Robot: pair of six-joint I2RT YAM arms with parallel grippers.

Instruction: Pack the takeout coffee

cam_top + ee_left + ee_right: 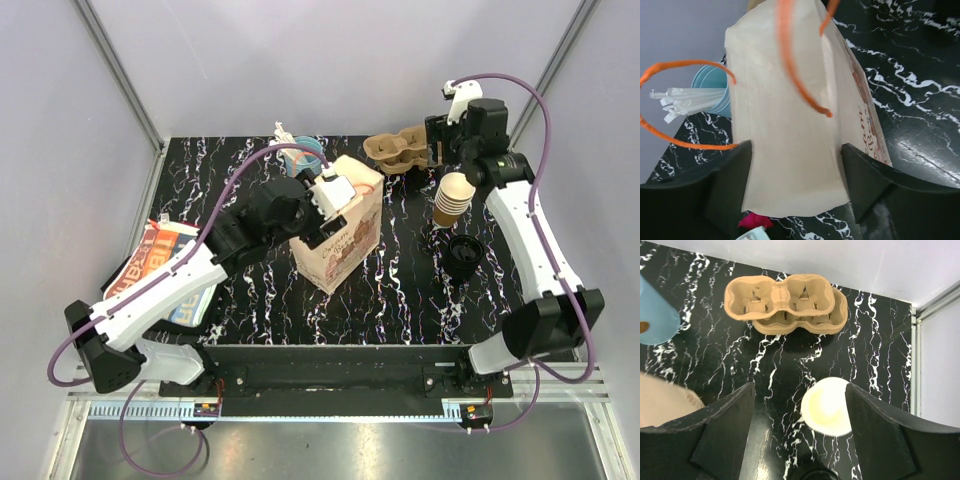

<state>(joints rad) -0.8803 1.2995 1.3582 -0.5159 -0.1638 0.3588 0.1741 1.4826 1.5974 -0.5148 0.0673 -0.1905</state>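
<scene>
**Step in hand (judged):** early. The bag was being attended to and the coffee was not yet packed.

1. Desk (400, 300): black with white veining, with the arm bases at its near edge.
2. Printed packet (155, 265): near left, lying flat, with nothing touching it.
3. Takeout coffee (462, 255): near right, standing on the desk well apart from the bag. From above only its round black lid showed, and neither claw touched it.
4. Paper bag (345, 235): centre, upright, with orange handles. Whether its mouth stood open could not be told.
5. Left claw (796, 147): over the bag's top with its jaws set wide, one finger at each side of the bag. It did not appear clamped on the bag. Whether the pads brushed the paper could not be told.
6. Stack of tan cups (452, 198): right, just beyond the coffee, with a pale inside uppermost.
7. Right claw (799, 387): hanging above bare desk between the stack and the carrier, jaws wide and empty.
8. Cup carrier (398, 150): far right, moulded pulp, with its wells empty.
9. Light-blue cup (308, 152): far, behind the bag, holding white sticks.

**Next move (judged):** the right claw would need to move left to the cup carrier. It would then close gently on the carrier so as not to crush the pulp, and carry it upright to the bag.
</scene>
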